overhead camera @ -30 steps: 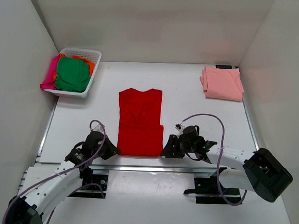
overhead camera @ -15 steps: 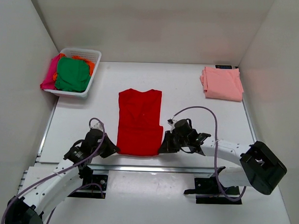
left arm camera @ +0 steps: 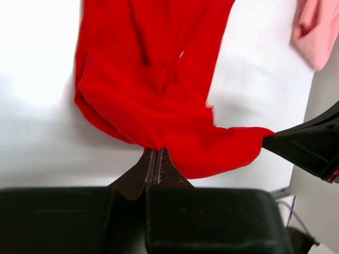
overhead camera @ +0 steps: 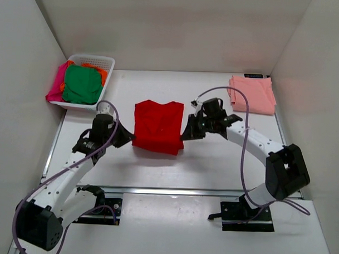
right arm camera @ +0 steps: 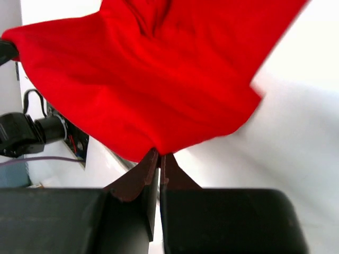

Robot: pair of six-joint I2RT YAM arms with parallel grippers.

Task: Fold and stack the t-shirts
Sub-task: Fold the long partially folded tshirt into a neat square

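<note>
Where the left end effector (left arm camera: 156, 154) and the right end effector (right arm camera: 159, 156) each pinch a near corner of the red tee (overhead camera: 157, 125), its hem hangs between them, lifted off the worktop (overhead camera: 213, 162). The pink tee (overhead camera: 252, 95) lies folded at the far right.

Bright, even overhead light; wrist views overexposed and slightly blurred.

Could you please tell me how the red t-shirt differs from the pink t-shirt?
The red t-shirt is bright red; the pink t-shirt is pale salmon. The red one lies mid-table, its near corners pinched by the left tool and right tool; the pink one lies folded and untouched at the far right. Both are plain cloth.
</note>
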